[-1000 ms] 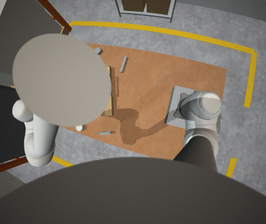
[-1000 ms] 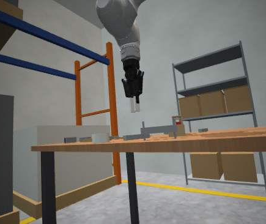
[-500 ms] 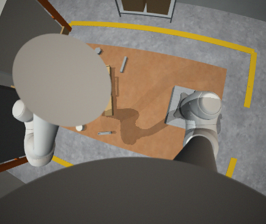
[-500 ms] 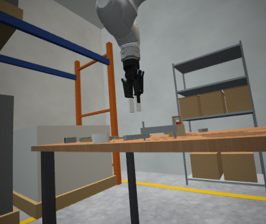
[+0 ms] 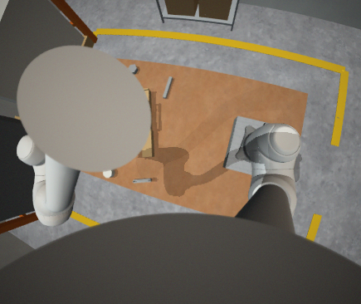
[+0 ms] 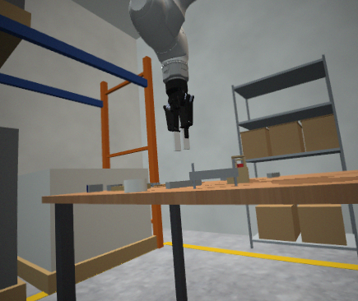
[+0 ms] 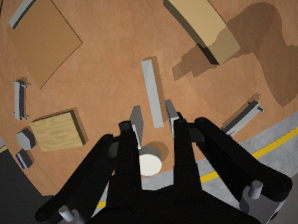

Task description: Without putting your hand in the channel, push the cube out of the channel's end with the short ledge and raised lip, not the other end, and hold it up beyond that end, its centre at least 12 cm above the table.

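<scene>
The wooden channel is mostly hidden by the arm in the top view; the wrist view shows only one wooden end part, at the top. A small red patch shows at it in the exterior view; I cannot tell whether it is the cube. My gripper is partly open and empty, pointing down high above the table. In the wrist view a flat grey bar lies on the table below the fingers, to the left of the channel part.
A white cylinder stands near the table edge. A grey bar with end posts lies near that edge. A wooden block, a brown sheet and a grey hexagonal piece lie left in the wrist view.
</scene>
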`<state>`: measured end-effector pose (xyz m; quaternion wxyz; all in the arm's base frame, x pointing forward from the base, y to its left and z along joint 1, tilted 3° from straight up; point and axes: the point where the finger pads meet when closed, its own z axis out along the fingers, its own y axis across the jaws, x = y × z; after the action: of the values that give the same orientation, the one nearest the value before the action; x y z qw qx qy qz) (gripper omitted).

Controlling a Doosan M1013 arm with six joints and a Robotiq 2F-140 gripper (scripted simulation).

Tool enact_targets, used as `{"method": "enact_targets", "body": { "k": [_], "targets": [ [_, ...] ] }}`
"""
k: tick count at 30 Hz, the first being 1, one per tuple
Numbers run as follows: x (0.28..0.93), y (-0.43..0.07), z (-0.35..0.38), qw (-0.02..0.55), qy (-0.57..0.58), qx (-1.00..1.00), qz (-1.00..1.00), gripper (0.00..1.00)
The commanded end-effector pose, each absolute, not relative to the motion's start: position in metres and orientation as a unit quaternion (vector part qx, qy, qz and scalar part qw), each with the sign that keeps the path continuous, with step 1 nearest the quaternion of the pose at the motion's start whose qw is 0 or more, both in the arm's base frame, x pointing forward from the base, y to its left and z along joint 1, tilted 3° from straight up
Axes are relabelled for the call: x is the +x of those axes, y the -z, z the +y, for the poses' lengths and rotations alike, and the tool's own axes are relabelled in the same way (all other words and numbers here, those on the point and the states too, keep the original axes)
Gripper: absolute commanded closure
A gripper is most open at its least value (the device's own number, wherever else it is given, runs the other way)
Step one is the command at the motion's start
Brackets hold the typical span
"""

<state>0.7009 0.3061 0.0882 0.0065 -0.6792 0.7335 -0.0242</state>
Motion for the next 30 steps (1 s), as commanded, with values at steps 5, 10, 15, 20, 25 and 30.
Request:
{"method": "enact_targets", "body": {
  "k": [5, 10, 15, 20, 25, 30],
  "targets": [
    [0.701, -0.084, 0.306, 0.007, 0.024, -0.679, 0.734, 0.77],
    [0.702, -0.06, 0.305, 0.007, 0.024, -0.679, 0.734, 0.77],
    [0.703, -0.038, 0.305, 0.007, 0.024, -0.679, 0.734, 0.77],
    [0.704, -0.009, 0.304, 0.007, 0.024, -0.679, 0.734, 0.77],
    [0.705, 0.0, 0.304, 0.007, 0.024, -0.679, 0.734, 0.77],
    [0.705, 0.001, 0.304, 0.007, 0.024, -0.679, 0.734, 0.77]
  ]
}}
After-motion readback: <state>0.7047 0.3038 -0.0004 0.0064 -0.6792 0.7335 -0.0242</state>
